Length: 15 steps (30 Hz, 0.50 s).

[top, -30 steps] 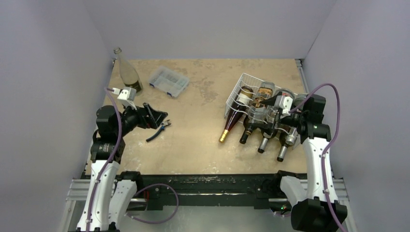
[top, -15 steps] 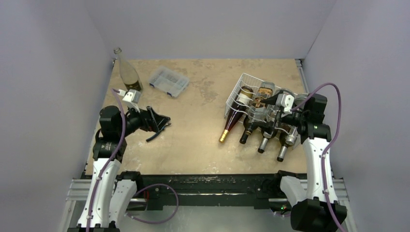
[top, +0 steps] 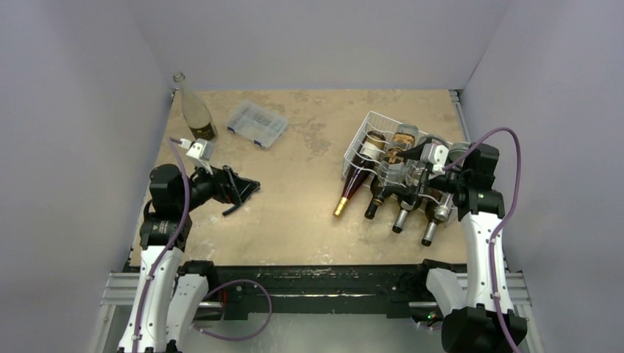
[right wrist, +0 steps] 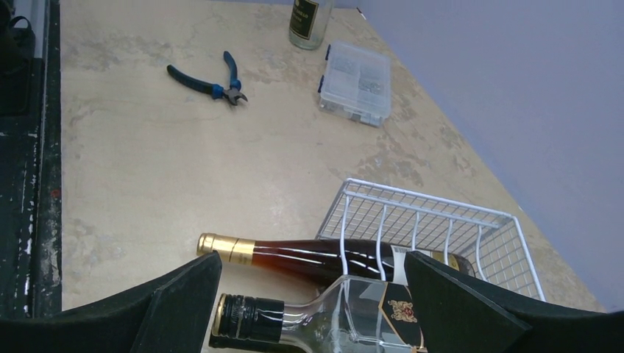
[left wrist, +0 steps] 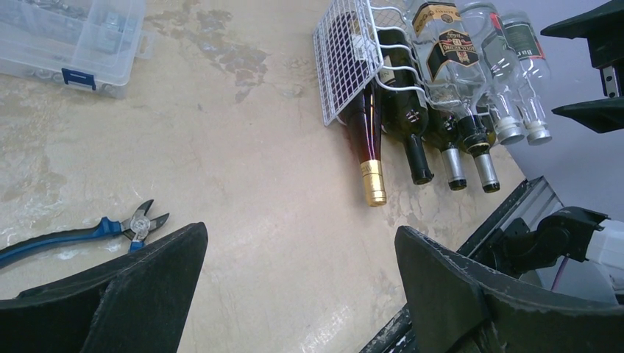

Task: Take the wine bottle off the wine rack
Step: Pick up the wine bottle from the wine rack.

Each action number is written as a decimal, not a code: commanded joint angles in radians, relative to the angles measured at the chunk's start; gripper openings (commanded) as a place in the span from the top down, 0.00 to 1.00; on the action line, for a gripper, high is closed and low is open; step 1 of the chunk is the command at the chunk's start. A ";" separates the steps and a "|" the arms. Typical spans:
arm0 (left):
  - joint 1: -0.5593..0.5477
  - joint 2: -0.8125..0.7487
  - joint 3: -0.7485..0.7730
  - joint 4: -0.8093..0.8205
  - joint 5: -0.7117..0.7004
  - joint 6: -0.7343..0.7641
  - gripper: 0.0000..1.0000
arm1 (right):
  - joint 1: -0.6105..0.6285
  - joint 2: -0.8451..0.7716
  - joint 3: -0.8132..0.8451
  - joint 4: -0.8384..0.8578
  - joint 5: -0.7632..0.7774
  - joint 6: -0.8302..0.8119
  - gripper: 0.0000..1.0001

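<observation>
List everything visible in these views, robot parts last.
wine rack: one, white wire, table's right side
racked bottles: seven necks showing, dark and clear glass, lying in the rack
standing bottle: one, clear with dark label, far left corner
compartment box: one, clear plastic, beside the standing bottle
pliers: one, blue handles, left side of table
table: one, tan, under everything
left gripper: one, black, open, near the pliers
right gripper: one, black, open, over the racked bottles
</observation>
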<state>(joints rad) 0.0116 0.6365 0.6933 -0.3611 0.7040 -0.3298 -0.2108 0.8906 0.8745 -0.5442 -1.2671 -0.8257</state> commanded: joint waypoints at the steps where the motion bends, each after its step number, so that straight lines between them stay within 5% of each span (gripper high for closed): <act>1: -0.003 -0.011 0.012 0.017 0.023 -0.001 0.00 | -0.007 -0.007 0.013 0.021 -0.012 0.015 0.01; 15: -0.004 -0.018 0.021 -0.013 0.017 -0.006 0.00 | -0.007 0.144 0.314 -0.454 0.078 -0.355 0.01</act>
<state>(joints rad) 0.0116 0.6254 0.6933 -0.3801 0.7071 -0.3305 -0.2119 0.9966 1.0756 -0.7963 -1.2339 -1.0195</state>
